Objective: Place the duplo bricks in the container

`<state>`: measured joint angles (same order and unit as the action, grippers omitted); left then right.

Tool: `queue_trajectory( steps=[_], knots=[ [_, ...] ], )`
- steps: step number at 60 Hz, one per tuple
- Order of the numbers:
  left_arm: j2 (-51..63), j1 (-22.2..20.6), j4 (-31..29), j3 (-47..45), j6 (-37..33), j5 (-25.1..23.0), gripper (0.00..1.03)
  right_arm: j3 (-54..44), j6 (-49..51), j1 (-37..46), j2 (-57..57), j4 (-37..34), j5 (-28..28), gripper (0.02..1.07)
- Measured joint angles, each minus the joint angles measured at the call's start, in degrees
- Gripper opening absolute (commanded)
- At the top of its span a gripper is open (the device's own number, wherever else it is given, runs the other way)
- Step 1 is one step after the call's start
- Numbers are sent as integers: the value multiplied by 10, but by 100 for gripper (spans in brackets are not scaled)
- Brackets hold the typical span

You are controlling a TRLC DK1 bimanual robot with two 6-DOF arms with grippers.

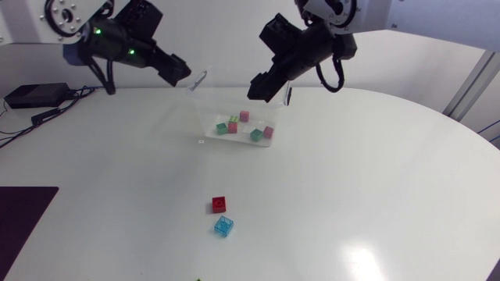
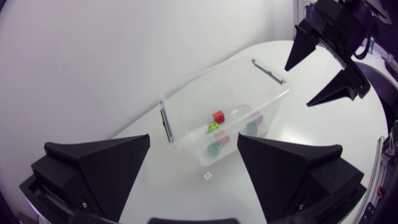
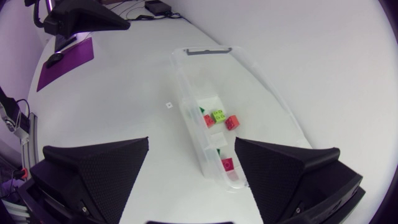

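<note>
A clear plastic container [image 1: 212,105] stands at the back middle of the table and holds several duplo bricks in green, pink, teal and red. Two bricks lie on the table nearer the front: a red brick [image 1: 219,204] and, just in front of it, a clear blue brick [image 1: 224,226]. My left gripper [image 1: 176,71] hangs open above the container's left end, nothing between its fingers. My right gripper [image 1: 269,87] hangs open over its right end, also holding nothing. The left wrist view looks down into the container [image 2: 186,102]; the right wrist view sees the container [image 3: 186,93] lengthwise.
A dark purple mat [image 1: 22,226] lies at the front left edge. A black box [image 1: 34,95] with cables sits at the far left. A small yellow-green piece [image 1: 199,279] peeks in at the front edge. White tabletop spreads around the two loose bricks.
</note>
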<state>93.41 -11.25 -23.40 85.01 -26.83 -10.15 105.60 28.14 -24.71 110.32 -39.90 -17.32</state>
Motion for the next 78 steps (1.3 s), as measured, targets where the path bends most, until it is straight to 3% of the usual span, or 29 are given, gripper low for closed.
queue_trajectory(
  steps=[7, 18, 34, 54, 78],
  knots=[
    [-47, 18, 6, -94, -20, 0, 99, 43, 11, -8, 43, -28, -12, 102],
    [-111, 12, 30, -260, -60, -5, 99, 73, 22, -6, 83, -37, -11, 102],
    [-154, -71, 101, -427, -114, -16, 99, 31, 35, -24, 45, -53, -5, 102],
    [-59, -97, 180, -448, -183, -51, 99, -136, 41, -42, -121, -51, -4, 102],
    [38, -134, 191, -405, -204, -81, 99, -330, 41, -93, -223, -32, -5, 102]
  ],
)
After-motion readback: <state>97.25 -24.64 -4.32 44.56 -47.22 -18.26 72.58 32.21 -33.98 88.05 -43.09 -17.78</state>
